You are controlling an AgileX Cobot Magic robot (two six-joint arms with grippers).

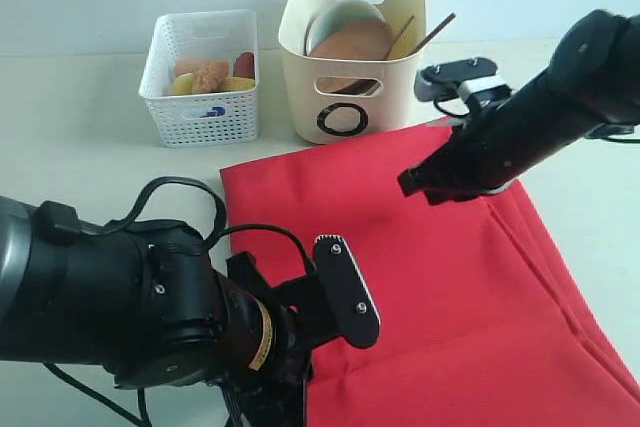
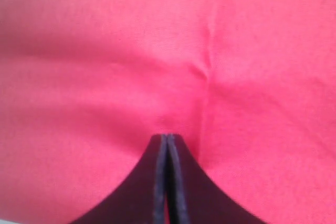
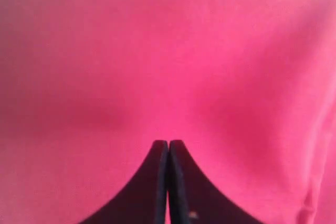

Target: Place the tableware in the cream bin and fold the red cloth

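Marking cream bin: black ring.

Exterior camera is looking down from high on the near side, just over the left arm, facing across the red cloth toward the cream bin. Both wrist cameras are pointing very close onto that same cloth, which is filling each frame.

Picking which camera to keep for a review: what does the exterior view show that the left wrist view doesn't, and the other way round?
Only the exterior view: the cream bin holding a bowl and plate, the white basket of food, the table, the right arm. Only the left wrist view: a close look at the left gripper, jaws shut, and a small crease. Both: the red cloth under that gripper.
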